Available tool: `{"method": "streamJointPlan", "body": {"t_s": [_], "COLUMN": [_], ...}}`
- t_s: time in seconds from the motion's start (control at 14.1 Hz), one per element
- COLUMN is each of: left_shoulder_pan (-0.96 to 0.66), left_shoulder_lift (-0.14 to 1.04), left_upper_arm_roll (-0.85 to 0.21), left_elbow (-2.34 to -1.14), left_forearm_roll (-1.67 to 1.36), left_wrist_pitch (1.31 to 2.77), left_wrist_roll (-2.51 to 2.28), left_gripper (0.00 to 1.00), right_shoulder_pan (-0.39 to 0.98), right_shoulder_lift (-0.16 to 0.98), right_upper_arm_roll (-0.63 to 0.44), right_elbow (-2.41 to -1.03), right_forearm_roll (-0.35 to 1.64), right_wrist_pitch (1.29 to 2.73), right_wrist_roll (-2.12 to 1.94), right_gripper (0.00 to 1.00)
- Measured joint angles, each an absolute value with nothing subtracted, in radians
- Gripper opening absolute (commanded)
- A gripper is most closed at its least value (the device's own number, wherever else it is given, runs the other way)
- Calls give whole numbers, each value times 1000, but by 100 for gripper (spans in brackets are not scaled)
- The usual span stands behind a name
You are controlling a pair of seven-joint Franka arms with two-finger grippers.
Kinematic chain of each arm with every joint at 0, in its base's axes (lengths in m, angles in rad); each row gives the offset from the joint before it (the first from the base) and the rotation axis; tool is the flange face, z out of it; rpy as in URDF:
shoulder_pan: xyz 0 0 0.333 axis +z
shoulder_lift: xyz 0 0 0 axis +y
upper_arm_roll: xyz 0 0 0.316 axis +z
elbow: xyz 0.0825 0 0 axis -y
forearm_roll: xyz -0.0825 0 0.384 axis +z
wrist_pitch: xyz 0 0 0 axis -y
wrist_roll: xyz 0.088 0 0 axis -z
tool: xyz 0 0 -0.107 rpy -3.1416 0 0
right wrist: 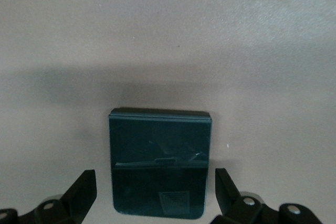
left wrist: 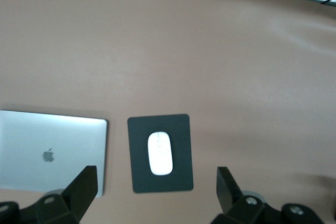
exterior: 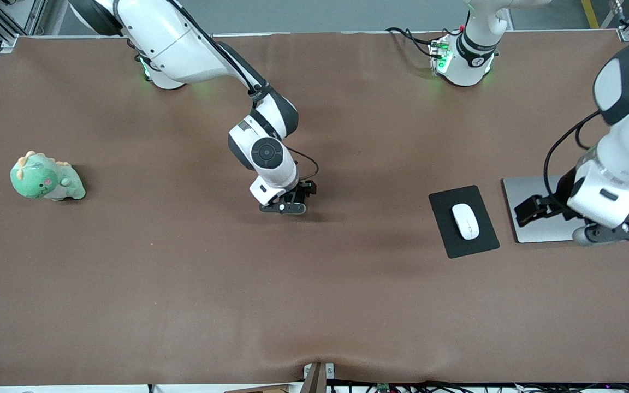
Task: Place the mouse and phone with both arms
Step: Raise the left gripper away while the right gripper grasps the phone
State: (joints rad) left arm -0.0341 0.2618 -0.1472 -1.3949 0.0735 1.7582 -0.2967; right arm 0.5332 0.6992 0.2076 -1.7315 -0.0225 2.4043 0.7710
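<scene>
The white mouse point(exterior: 466, 221) lies on a black mat point(exterior: 445, 207) toward the left arm's end of the table. My left gripper point(exterior: 617, 232) hangs open over the silver laptop beside the mat. Its wrist view shows the mouse point(left wrist: 160, 153) well below, between the spread fingers of the left gripper point(left wrist: 156, 182). My right gripper point(exterior: 284, 207) is low over the table's middle and hides the phone in the front view. In the right wrist view the dark phone point(right wrist: 160, 150) lies flat on the cloth. The right gripper point(right wrist: 155, 182) is open around one end of it, with a gap on each side.
A closed silver laptop point(exterior: 533, 188) lies beside the mat point(left wrist: 181, 129), partly under the left hand; it is also in the left wrist view point(left wrist: 52, 150). A green dinosaur plush point(exterior: 46, 177) sits toward the right arm's end. Brown cloth covers the table.
</scene>
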Motion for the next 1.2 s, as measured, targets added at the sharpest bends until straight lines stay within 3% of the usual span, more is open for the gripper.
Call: {"method": "streamJointPlan", "body": {"t_s": [0.35,0.42,0.57,0.92,1.2], "left_shoulder_pan": [-27,-24,-21,-19,-16], "left_shoulder_lift": [189,183,177,162,145], "left_upper_arm_roll": [-139,-138,-137,-137,-137], "left_elbow": [-1396,-1396,-1396,-1396,-1396], "left_forearm_roll": [74,74,74,74,74], "left_wrist_pitch": [1639,1631,1611,1558,1542], "left_wrist_roll": [-287,-286,-285,-285,-285], "left_gripper": [100,100,100,100,100], "right_shoulder_pan": [540,542,557,569,562], "right_shoulder_lift": [717,723,729,719,699], "right_upper_arm_roll": [193,192,184,179,163], "right_elbow": [-1732,-1733,-1734,-1728,-1707], "right_forearm_roll": [-26,-26,-59,-101,-104], "right_wrist_pitch": [2440,2455,2466,2443,2337], "right_wrist_roll": [784,804,836,855,855], "right_gripper": [100,84,0,0,0]}}
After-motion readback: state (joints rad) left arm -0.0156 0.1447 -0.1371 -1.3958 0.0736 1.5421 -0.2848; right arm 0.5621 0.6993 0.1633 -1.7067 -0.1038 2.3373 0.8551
